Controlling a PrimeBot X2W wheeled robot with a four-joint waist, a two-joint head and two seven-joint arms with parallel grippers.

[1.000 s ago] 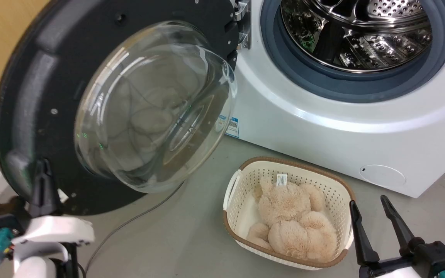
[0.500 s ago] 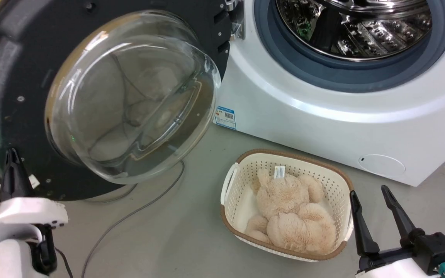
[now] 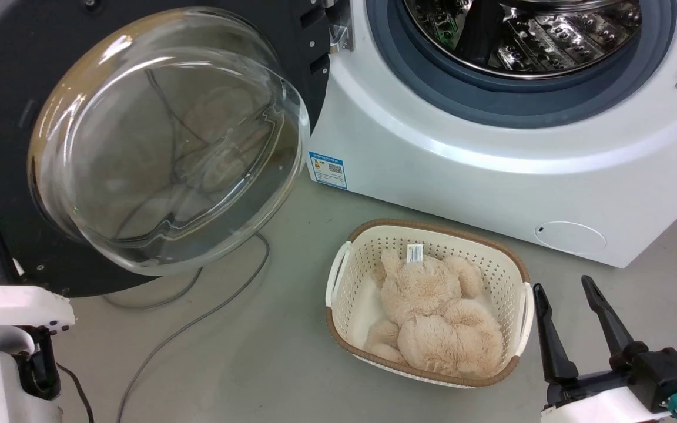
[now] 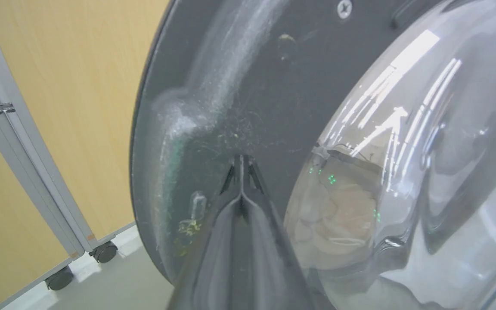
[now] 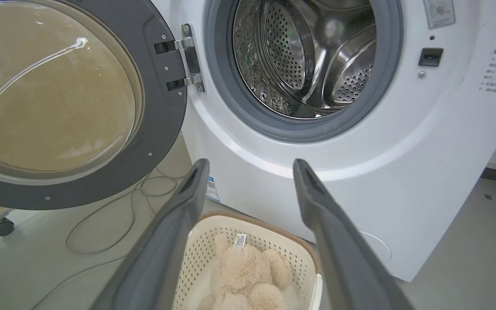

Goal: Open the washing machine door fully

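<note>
**A:** Closest in, how do the grippers stand?

**B:** The left gripper [image 4: 241,161] has its fingers pinched together on nothing. Its tip seems to touch the black inner face of the washing machine door [image 3: 3,88] near the outer edge. The right gripper [image 3: 562,285] is spread and empty beside the basket [image 3: 432,226].

**A:** And the door?

**B:** It stands wide, left of the drum [image 3: 550,35]. I'd push slowly at that edge, far from the hinge [image 3: 338,35].

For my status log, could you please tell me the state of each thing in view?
washing machine door: open, swung wide
drum: exposed, nothing seen inside
round white flap: closed
basket: holding a plush toy
left gripper: shut, tips at the door's inner face
right gripper: open, holding nothing
</note>
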